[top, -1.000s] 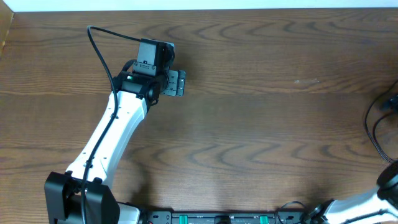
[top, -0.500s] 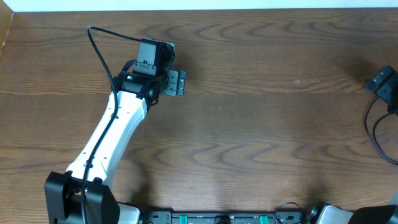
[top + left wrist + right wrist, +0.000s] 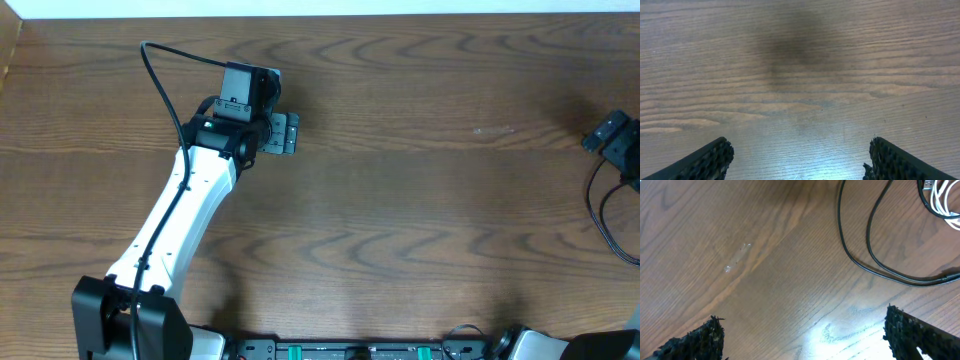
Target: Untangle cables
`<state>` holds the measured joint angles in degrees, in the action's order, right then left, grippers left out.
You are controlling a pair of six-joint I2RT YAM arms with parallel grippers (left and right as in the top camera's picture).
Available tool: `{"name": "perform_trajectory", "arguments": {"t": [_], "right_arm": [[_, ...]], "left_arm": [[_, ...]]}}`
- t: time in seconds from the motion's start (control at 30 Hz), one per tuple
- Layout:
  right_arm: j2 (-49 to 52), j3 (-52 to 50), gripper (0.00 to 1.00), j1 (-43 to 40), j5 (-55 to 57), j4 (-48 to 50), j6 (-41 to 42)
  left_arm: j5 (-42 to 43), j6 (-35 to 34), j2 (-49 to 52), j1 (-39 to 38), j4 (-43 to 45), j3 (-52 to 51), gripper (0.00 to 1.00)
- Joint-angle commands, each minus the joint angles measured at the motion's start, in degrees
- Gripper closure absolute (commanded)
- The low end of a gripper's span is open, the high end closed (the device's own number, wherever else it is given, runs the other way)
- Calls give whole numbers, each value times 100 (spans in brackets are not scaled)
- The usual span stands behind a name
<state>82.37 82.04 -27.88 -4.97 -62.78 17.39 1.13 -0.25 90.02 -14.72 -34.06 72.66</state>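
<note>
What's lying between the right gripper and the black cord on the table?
Only bare wooden table. The right wrist view shows the open right gripper over plain wood, with the black cord and the white cord farther ahead.

My fingers [image 3: 692, 342] stand spread wide at the near edge, one at the left and one at the right, with only bare desk [image 3: 790, 285] between them. A black cord [image 3: 839, 220] runs down from the far edge in two strands and bends right to a dark plug [image 3: 951, 275]. At the far right corner lies a coiled white cord [image 3: 940, 205], possibly crossing the black one. A pale smudge [image 3: 737, 257] marks the wood on the left.
</note>
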Motion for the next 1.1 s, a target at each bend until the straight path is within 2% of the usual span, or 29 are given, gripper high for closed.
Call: {"name": "perform_trajectory", "arguments": {"t": [0.0, 1.07], "right_arm": [[-28, 76, 1, 33, -9, -4, 17], [-28, 76, 1, 33, -9, -4, 17]], "left_arm": [[-31, -92, 68, 24, 2, -44, 12], [-203, -68, 66, 153, 2, -44, 12]]}}
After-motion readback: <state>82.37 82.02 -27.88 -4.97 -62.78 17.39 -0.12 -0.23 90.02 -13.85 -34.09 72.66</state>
